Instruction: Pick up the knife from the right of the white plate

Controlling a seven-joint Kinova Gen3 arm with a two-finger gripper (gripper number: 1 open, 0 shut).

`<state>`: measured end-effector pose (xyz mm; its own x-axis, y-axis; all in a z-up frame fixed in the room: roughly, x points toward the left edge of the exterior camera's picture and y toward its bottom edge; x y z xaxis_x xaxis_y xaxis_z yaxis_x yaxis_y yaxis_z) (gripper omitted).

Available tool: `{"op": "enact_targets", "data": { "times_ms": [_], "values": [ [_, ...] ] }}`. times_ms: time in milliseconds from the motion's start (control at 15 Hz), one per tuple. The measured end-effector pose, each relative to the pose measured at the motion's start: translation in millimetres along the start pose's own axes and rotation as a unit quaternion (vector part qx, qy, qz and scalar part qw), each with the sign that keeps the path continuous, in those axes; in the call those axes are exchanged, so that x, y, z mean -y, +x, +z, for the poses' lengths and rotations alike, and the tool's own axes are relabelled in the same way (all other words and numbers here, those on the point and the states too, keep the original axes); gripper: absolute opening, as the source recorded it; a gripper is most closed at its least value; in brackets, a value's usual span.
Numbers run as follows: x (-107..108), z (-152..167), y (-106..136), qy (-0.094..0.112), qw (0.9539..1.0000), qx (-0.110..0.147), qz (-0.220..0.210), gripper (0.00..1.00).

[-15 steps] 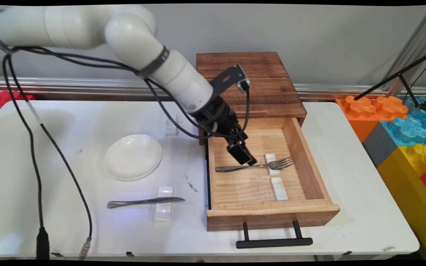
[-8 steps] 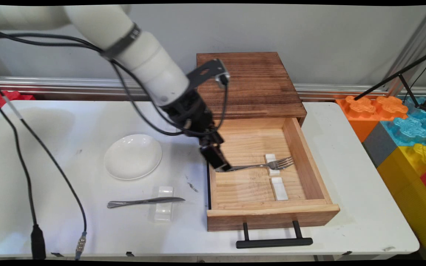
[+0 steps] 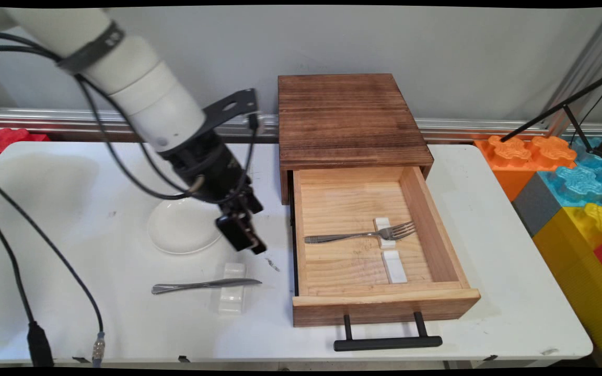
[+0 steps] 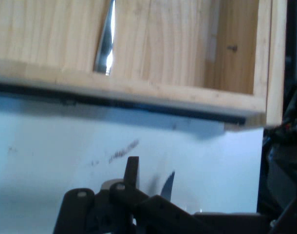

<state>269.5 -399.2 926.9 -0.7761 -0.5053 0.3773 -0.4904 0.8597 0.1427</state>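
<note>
Hovering over the counter (image 3: 494, 235) | gripper (image 3: 251, 245) between plate (image 3: 181, 232) and open drawer (image 3: 384, 305), nearest the knife (image 3: 201, 285) on its white rest (image 3: 232, 302) | jaws: wide open | fork (image 3: 353, 236) lies inside drawer.

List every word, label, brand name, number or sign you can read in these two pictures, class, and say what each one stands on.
None can be read in either view.
The white arm shows no lettering from this side; its dark band is plain.
The wooden drawer box, fork, knife and plate carry no print.
The dark smudges on the table are marks, not writing.
</note>
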Motion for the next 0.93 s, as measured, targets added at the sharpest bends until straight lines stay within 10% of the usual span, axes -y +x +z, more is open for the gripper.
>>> {"op": "enact_targets", "data": {
  "times_ms": [933],
  "values": [
    [7.2, 31.3, -93.2, 0.025, 0.999, 0.032, 0.019, 1.0]
  ]
}}
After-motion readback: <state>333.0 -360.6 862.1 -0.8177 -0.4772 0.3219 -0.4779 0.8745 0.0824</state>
